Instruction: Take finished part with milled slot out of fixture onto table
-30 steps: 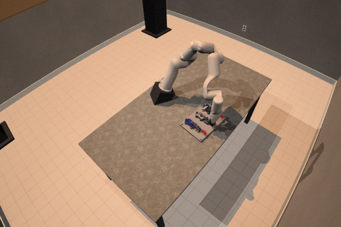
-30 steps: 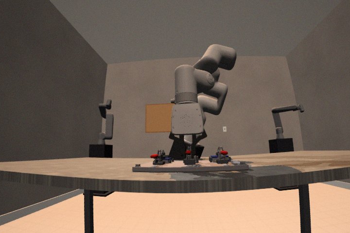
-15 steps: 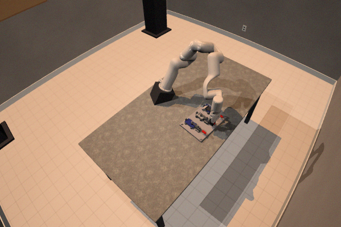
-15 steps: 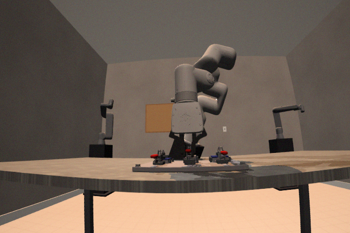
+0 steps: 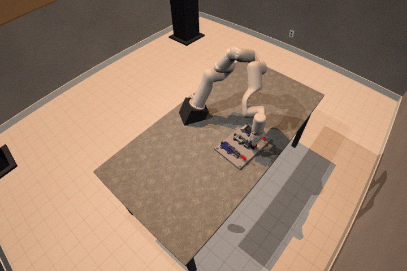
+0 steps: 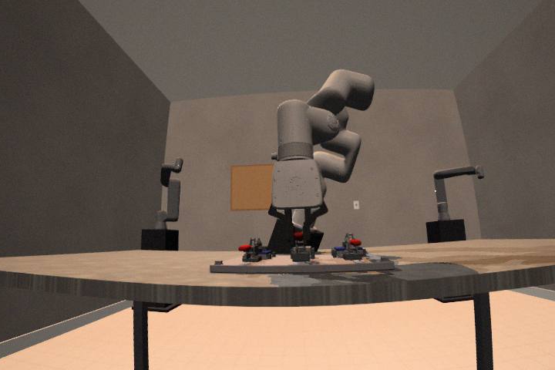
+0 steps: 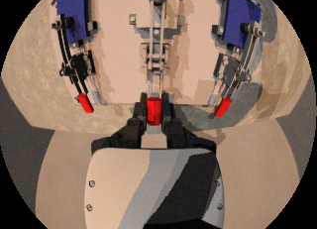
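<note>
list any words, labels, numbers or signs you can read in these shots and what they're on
None can be read.
The gripper, shut on the middle clamp's red handle, shows only screw heads.
The fixture plate, blue blanks and clamps carry no lettering.
The wall board is plain orange.

Dim, soft-edged frames; arm shadow falls across the table (image 5: 165,178); wrist view is fisheye-rounded

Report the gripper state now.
Gripper: shut on the middle clamp's red handle; the fingers sit either side of it.
</note>
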Robot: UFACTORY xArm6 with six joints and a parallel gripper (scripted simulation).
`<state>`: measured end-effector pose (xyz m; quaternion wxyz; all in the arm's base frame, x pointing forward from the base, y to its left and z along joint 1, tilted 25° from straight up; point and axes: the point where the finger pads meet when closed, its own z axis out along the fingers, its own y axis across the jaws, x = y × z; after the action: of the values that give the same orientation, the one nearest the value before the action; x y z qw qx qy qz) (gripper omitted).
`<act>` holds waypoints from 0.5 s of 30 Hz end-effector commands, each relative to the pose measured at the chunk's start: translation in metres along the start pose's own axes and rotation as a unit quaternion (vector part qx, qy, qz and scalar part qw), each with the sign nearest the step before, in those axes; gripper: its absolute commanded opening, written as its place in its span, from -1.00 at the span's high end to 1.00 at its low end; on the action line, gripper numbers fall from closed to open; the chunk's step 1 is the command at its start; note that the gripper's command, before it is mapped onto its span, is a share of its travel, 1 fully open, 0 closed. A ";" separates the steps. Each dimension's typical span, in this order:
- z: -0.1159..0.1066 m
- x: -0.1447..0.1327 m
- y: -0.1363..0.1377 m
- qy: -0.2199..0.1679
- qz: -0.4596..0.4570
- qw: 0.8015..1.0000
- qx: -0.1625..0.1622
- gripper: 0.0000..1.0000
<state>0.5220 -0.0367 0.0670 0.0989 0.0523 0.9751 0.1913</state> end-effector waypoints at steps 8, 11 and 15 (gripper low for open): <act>-0.007 0.002 0.000 -0.002 0.000 1.000 0.000 1.00; -0.009 0.004 0.000 -0.002 0.000 1.000 0.000 1.00; -0.011 0.007 0.000 -0.002 0.000 1.000 0.000 1.00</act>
<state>0.5139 -0.0389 0.0735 0.0992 0.0524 0.9751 0.1913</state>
